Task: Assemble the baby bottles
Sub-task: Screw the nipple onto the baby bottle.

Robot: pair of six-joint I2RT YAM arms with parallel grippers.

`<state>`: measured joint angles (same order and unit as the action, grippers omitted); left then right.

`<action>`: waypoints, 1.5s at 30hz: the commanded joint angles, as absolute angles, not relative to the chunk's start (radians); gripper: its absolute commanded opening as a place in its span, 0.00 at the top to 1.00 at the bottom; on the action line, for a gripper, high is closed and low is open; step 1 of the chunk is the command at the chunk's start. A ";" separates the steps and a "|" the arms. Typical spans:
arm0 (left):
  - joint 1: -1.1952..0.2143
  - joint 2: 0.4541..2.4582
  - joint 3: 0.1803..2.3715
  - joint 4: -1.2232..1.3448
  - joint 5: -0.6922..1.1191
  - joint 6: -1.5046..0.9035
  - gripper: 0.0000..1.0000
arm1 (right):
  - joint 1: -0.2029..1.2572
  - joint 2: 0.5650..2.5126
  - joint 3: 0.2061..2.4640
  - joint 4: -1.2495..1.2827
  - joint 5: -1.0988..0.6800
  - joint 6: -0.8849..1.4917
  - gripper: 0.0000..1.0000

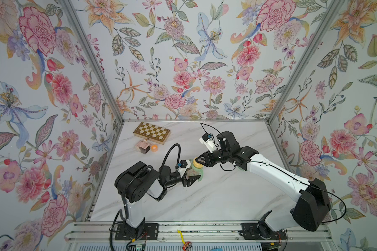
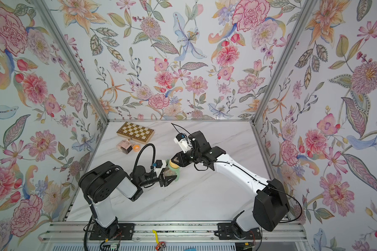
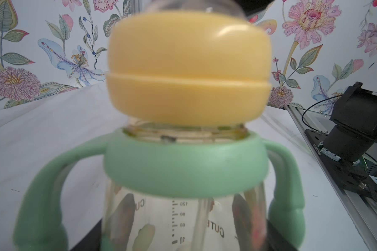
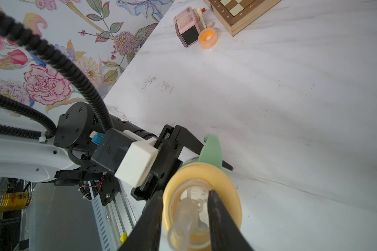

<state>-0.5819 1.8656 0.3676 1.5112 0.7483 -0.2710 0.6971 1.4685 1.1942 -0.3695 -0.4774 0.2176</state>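
Clear bottle body (image 3: 183, 221) wears green handle ring (image 3: 183, 167); yellow collar (image 3: 187, 69) sits on its neck, threads showing.

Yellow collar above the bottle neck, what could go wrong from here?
1. The yellow collar sits tilted over the bottle neck, threads still showing; turning it now could cross-thread or jam.
2. The right gripper seems to pinch near the soft clear nipple; the collar may slip or twist.
3. Pushing down could shove the bottle body in the left gripper or shift the green handle ring.
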 commanded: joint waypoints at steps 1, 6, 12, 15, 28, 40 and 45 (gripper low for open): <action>-0.571 1.865 0.407 1.796 0.761 -0.304 1.00 | 0.730 1.474 1.165 -0.423 -0.470 0.165 0.64; -0.569 1.852 0.394 1.796 0.741 -0.282 1.00 | 0.721 1.494 1.157 -0.436 -0.469 0.186 0.63; -0.566 1.844 0.387 1.796 0.735 -0.275 1.00 | 0.695 1.479 1.141 -0.431 -0.484 0.212 0.63; -0.566 1.835 0.384 1.796 0.731 -0.267 1.00 | 0.679 1.463 1.126 -0.424 -0.494 0.222 0.63; -0.563 1.801 0.366 1.797 0.700 -0.249 1.00 | 0.656 1.423 1.038 -0.379 -0.562 0.266 0.60; -0.564 1.785 0.354 1.798 0.707 -0.224 1.00 | 0.623 1.402 1.045 -0.413 -0.571 0.266 0.57; -0.573 1.782 0.356 1.797 0.711 -0.208 1.00 | 0.640 1.441 1.073 -0.416 -0.607 0.255 0.54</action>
